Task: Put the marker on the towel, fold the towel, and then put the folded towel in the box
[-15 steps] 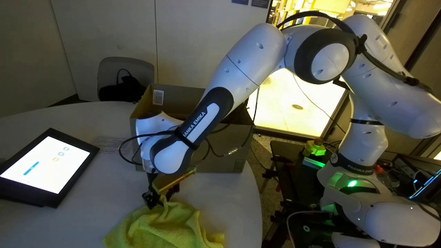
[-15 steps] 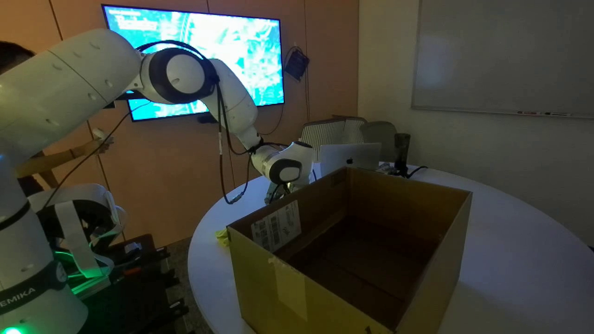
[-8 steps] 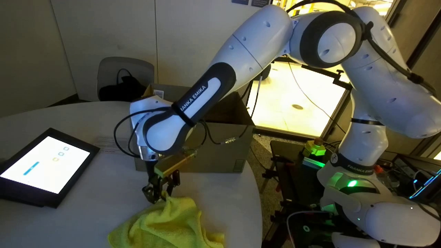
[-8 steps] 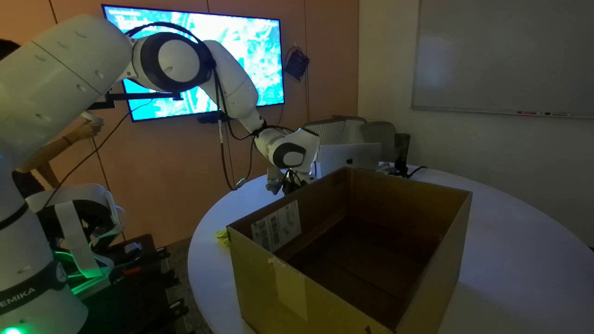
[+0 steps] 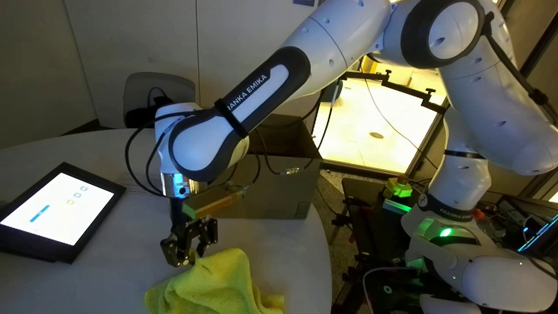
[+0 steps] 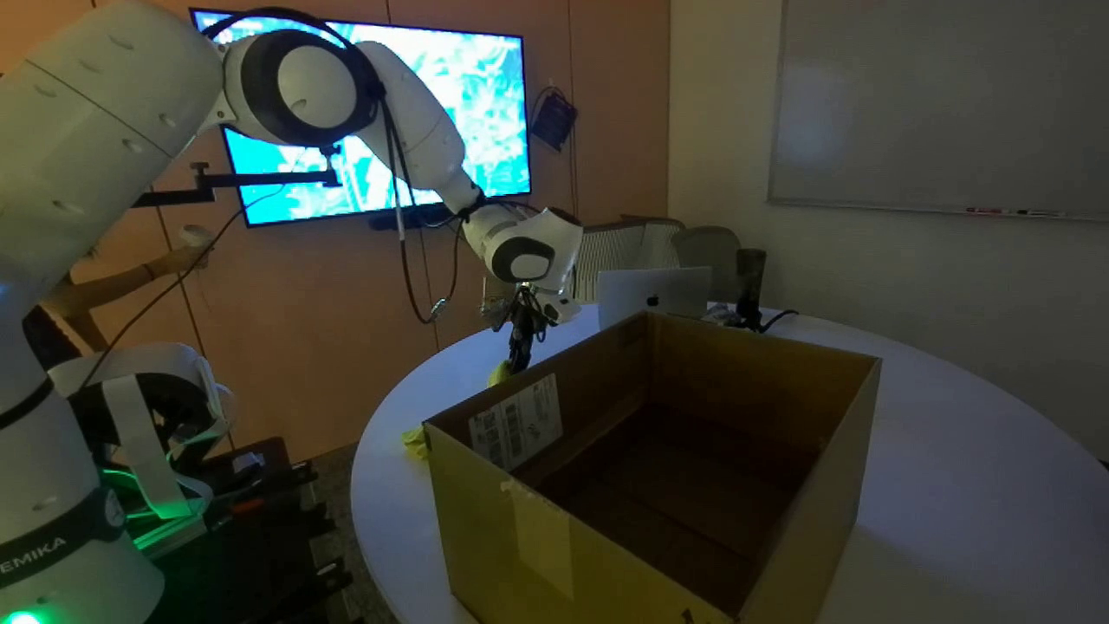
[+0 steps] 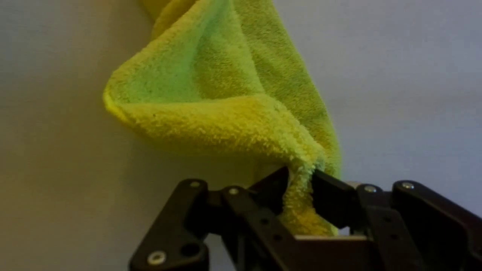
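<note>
A: Which step is being worked on?

B: Folding, as it is being judged. In the wrist view, a narrow gather of the towel [image 7: 226, 120] is being pinched between the jaws, which are being pressed close on it.

A: And the rest?

B: In an exterior view, most of it is being borne, crumpled, by the table [image 5: 117, 244], near the box [image 5: 279, 196], with a strip of table being shown between.

A: Could the carry be what is being begun?

B: That is not being ruled out, but no neat fold is being shown, so folding is being favoured.

A: And the marker?

B: It is not being shown in any view; whether it is being hidden in the towel cannot be told.

A: Then what is being called for next?

B: A laying of the pinched part across the rest is being called for, with the jaws being parted only once that layer is being supported.

A: And for the box?

B: A deeper grip is being needed there, so that every layer is being caught, and a lift clear of the rim.
</note>
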`<state>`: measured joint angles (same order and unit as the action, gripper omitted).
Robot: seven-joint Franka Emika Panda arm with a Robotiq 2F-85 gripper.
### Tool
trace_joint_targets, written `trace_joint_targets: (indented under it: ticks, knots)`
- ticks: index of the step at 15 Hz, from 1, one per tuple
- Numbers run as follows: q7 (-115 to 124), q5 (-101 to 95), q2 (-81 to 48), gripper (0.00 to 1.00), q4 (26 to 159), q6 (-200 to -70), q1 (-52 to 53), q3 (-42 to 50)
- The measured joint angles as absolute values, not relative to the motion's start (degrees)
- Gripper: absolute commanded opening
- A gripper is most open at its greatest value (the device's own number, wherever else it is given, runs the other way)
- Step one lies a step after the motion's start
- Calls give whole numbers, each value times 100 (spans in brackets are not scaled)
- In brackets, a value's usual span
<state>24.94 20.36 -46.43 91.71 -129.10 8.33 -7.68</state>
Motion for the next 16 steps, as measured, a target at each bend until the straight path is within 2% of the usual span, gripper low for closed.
trace_joint_targets:
  ticks: [7, 11, 12, 14, 16]
  knots:
    - [4302, 2607, -4974, 0, 9129, -14291, 1488, -740]
    - [5206, 2466, -5208, 0, 8881, -15240, 1882, -402]
    - [5453, 2362, -5278, 25, 8809, -15421, 1998, -255]
    - [6086, 2077, -5433, 34, 8676, -15703, 2285, 130]
    - [6803, 1750, -5584, 51, 8589, -15813, 2621, 584]
